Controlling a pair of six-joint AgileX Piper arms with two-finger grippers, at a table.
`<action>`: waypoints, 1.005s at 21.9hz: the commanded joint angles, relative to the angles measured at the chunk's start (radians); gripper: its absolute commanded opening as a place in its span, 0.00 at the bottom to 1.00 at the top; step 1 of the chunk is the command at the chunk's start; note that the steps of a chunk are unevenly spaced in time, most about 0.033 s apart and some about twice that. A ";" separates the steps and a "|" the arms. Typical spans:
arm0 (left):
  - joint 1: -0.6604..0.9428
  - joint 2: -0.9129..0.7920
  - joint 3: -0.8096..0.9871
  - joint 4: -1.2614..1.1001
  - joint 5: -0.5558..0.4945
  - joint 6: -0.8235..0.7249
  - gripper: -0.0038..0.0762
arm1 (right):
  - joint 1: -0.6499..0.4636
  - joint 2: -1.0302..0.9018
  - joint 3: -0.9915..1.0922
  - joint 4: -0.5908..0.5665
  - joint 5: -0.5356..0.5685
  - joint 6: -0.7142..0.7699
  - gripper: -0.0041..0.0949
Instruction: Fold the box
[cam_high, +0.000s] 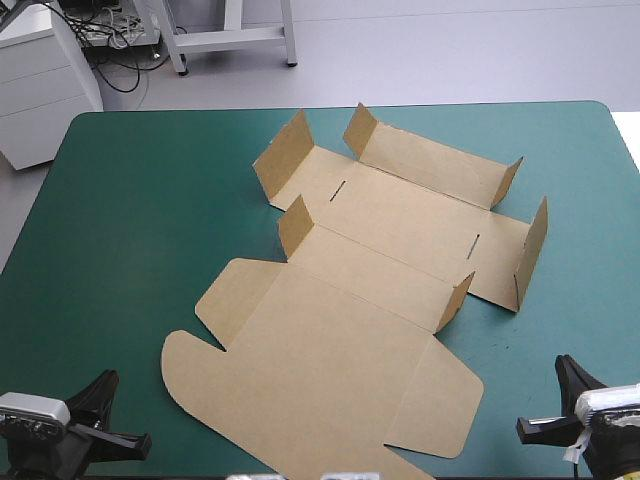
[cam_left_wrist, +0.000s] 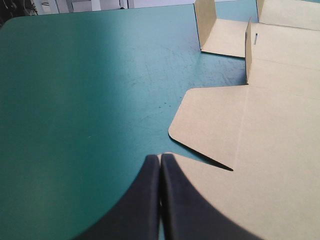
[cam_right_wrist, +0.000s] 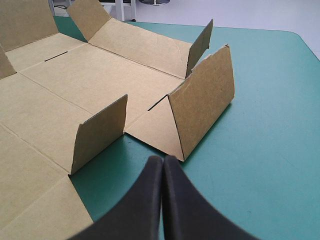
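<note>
The brown box (cam_high: 350, 290) lies spread on the teal-green cover as a cut sheet, with several small flaps standing up at its far half and the lid part flat toward the front. My left gripper (cam_high: 105, 420) waits shut at the front left corner; in its own view the left gripper (cam_left_wrist: 160, 159) tips sit just at the rounded lid flap (cam_left_wrist: 215, 135). My right gripper (cam_high: 545, 420) is shut at the front right; in its wrist view the right gripper (cam_right_wrist: 162, 161) points at a raised side flap (cam_right_wrist: 202, 102), a short way ahead.
A white cabinet (cam_high: 40, 80) and a table frame (cam_high: 230, 35) stand beyond the table's far edge. Bare teal-green cover (cam_high: 130, 210) stretches left of the box, and a narrower strip (cam_high: 590, 260) lies to its right.
</note>
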 joint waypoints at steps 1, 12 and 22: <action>-0.005 -0.016 -0.029 -0.020 -0.068 -0.006 0.01 | 0.005 0.013 -0.022 0.002 -0.078 -0.003 0.02; -0.005 -0.016 -0.029 -0.020 -0.068 -0.006 0.01 | 0.005 0.044 -0.038 0.095 -0.070 -0.002 0.02; -0.005 -0.016 -0.029 -0.020 -0.068 0.000 0.01 | 0.005 0.476 -0.348 0.158 0.087 0.083 0.03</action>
